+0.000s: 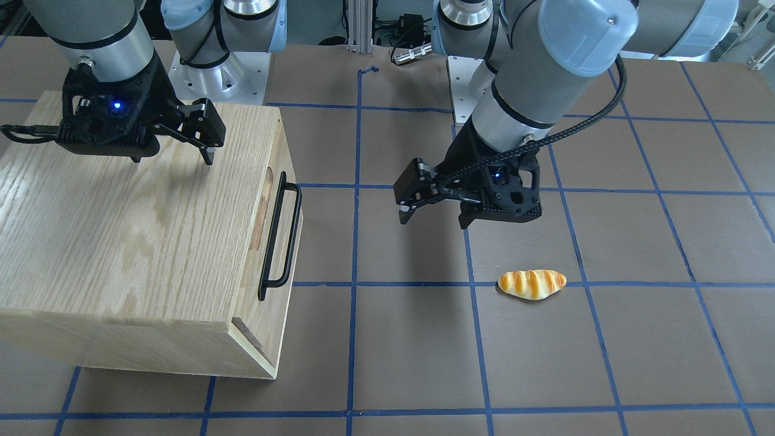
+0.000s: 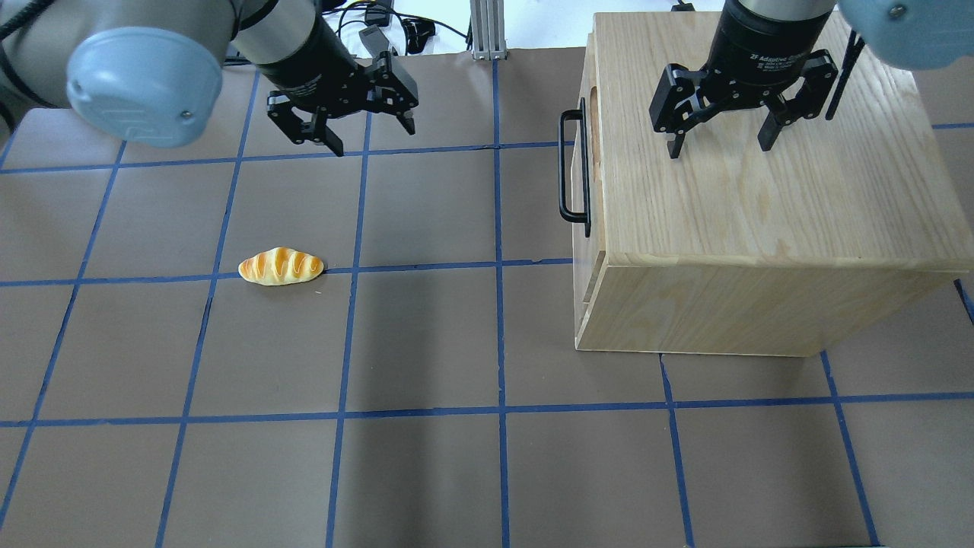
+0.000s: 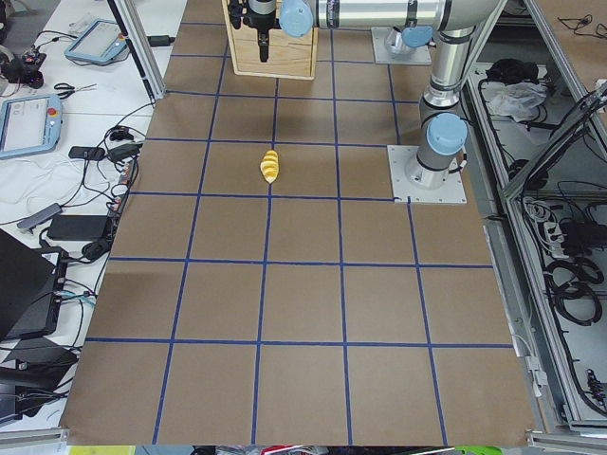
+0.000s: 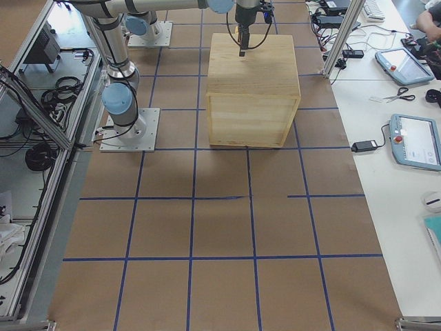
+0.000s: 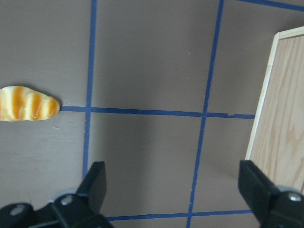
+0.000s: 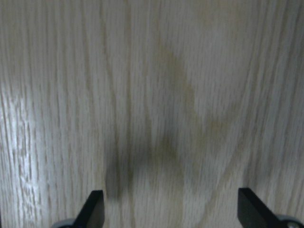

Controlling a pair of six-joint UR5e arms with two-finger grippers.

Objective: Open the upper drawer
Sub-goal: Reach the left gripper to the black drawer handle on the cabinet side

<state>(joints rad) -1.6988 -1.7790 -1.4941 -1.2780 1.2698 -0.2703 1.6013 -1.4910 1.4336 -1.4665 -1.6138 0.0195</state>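
The upper drawer (image 1: 278,236) sits in the front face of the oak-grain cabinet (image 1: 121,230), at the top of that face. Its panel appears flush with the casing, and the oblong cutout shows in its top edge. Its long black bar handle (image 1: 292,236) runs along the panel, and neither gripper touches it. The right gripper (image 1: 174,161) hangs over the cabinet's top board with its fingers spread wide and nothing between them. Its tips point down at the wood grain and cast shadows on it, and we cannot tell whether they touch the board. From these fingers the handle lies past the cabinet's front edge, on the side toward the other arm. The left gripper (image 1: 435,221) hovers above the brown table (image 1: 412,339) in front of the drawer and well apart from the handle, its fingers likewise wide apart and empty. In the left wrist view we see the cabinet's pale edge just outside one finger. The striped bread roll (image 1: 532,283) lies outside the other finger, on a line of the table's blue tape grid. The left gripper thus stands between the roll and the drawer front.
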